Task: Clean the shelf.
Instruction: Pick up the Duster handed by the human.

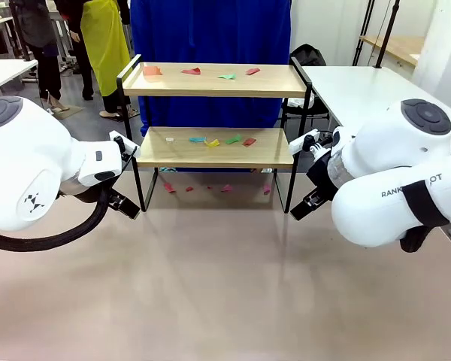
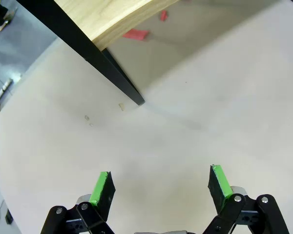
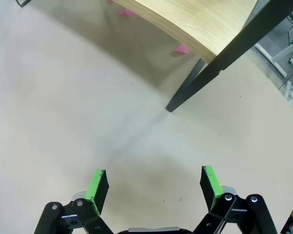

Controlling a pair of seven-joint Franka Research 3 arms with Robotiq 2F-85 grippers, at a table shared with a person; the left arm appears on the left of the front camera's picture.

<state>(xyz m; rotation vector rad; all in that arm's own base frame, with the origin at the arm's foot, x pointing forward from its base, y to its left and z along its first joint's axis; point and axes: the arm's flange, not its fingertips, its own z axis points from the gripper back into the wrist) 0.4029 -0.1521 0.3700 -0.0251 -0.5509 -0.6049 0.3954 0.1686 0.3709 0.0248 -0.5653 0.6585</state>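
The shelf (image 1: 210, 86) stands at the far middle of the counter (image 1: 225, 286), its four black legs on the surface. Coloured paper scraps (image 1: 190, 71) lie along the top board. More lie on the lower board and on the counter underneath. The left fingers (image 2: 101, 190) hover low over bare counter near the shelf's front left leg, spread wide with nothing between them. The right fingers (image 3: 96, 187) hover near the front right leg, likewise spread and empty.
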